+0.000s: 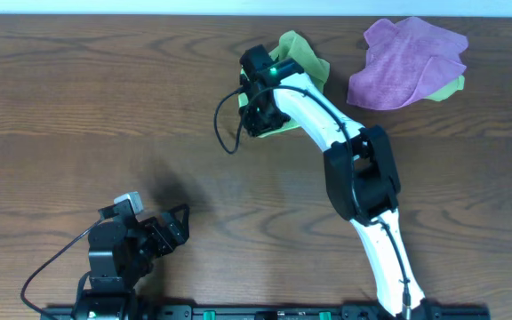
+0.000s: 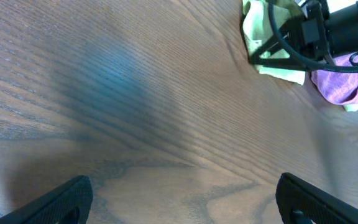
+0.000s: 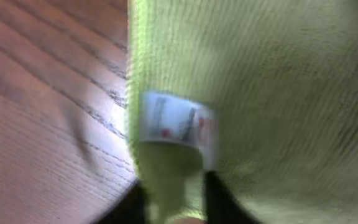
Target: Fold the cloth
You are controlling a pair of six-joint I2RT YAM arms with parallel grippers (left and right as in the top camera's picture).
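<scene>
The cloth (image 1: 302, 55) lies bunched at the far side of the bench (image 1: 105, 116), to the left of a purple cloth (image 1: 405, 62) and apart from it. The right gripper (image 1: 256, 116) is directly over the near-left part of the lime-green fabric and covers much of it, so the thing to be folded is under this gripper, not to one side of it. The right arm is clearly the nearer one. The left gripper (image 1: 172, 233) sits well apart at the near-left corner of the bench, with its fingers (image 2: 67, 199) spread wide and only bare wood between them.

The overhead view does not show how the right fingers stand. The right wrist view does, although it is blurred: the two dark fingers are close together at the bottom of the picture with green fabric between them, so I judge that the gripper is pinching the cloth's edge. This hemmed edge runs straight toward the fingers, and a small white label (image 3: 178, 121) is sewn on it just above them. The cloth is crumpled, so I cannot name a long axis.
</scene>
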